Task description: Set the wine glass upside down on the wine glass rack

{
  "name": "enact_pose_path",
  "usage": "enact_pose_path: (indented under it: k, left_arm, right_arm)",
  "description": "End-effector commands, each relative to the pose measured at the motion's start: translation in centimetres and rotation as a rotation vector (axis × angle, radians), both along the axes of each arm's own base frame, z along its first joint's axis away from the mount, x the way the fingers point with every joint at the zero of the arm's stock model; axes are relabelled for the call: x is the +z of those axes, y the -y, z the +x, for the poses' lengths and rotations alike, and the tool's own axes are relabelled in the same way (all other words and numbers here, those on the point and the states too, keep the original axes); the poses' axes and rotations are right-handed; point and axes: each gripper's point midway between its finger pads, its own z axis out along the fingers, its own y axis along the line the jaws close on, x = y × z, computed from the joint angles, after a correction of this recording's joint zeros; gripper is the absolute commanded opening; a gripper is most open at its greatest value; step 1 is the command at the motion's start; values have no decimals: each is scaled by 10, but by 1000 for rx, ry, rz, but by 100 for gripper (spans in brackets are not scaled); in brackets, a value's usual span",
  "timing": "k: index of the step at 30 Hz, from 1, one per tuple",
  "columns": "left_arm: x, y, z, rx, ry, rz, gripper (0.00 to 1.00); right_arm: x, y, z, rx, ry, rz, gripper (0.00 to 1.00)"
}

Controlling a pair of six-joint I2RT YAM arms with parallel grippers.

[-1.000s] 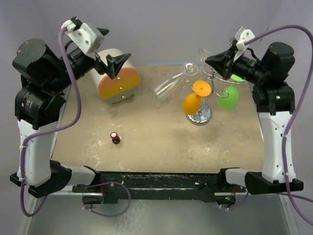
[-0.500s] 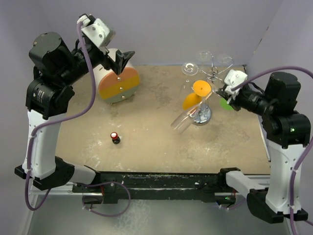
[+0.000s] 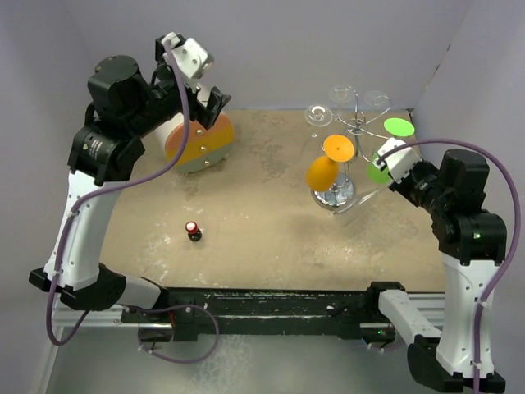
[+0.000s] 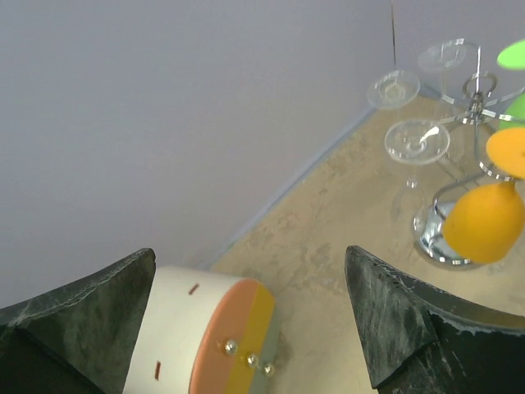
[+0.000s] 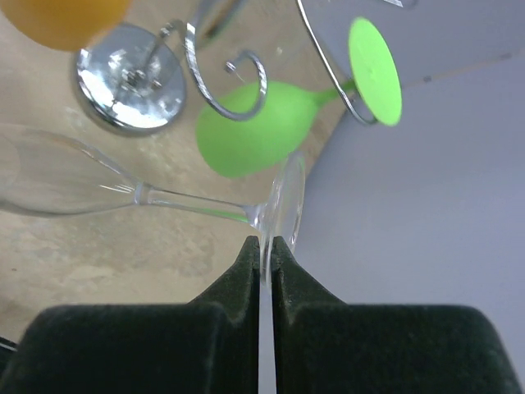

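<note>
At left, we see the left gripper [image 3: 212,100] raised over the far corner of the sandy tan table [image 3: 262,246], its dark fingers spread wide with nothing between them. Below it lies a white drum with an orange, yellow and grey striped end face [image 3: 197,139], resting on its side near the pale wall [image 3: 271,49]. Nearer the arms, a small black object with a red cap [image 3: 192,231] stands alone. Right of centre rises the tall silver wire wine glass rack [image 3: 349,156] on its round chrome base, with an orange plastic glass [image 3: 321,172], a green plastic glass [image 3: 379,171] and several other clear glasses [image 3: 318,115] hanging bowl-down from its curled arms. The clear wine glass [image 5: 189,201] is not on the rack: it lies roughly level just right of the chrome base, bowl toward the base. At far right, the right gripper [image 5: 262,242] has its fingers pinched tight on the rim of that glass's foot.
</note>
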Motion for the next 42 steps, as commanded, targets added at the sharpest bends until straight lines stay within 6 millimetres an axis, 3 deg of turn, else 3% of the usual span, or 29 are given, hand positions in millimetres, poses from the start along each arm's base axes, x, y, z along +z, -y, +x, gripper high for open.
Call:
enact_pose_path:
  k: [1,6,19,32,42]
  left_arm:
    - [-24,-7,19,67,-33,21,99]
    - [-53,-11,23,92,-78,46,99]
    - [-82,-14,21,101,-127,63,99]
    - [-84,-19,20,115,-139,54,99]
    - [-83,-22,20,121,-136,51,99]
  right_arm:
    - [17,48,21,-220,92,-143,0]
    - [30,47,39,-210,141,-158,0]
    - [64,16,68,-60,239,-181,0]
    - [58,-18,90,157,214,-319,0]
    - [48,-40,83,342,170,-363,0]
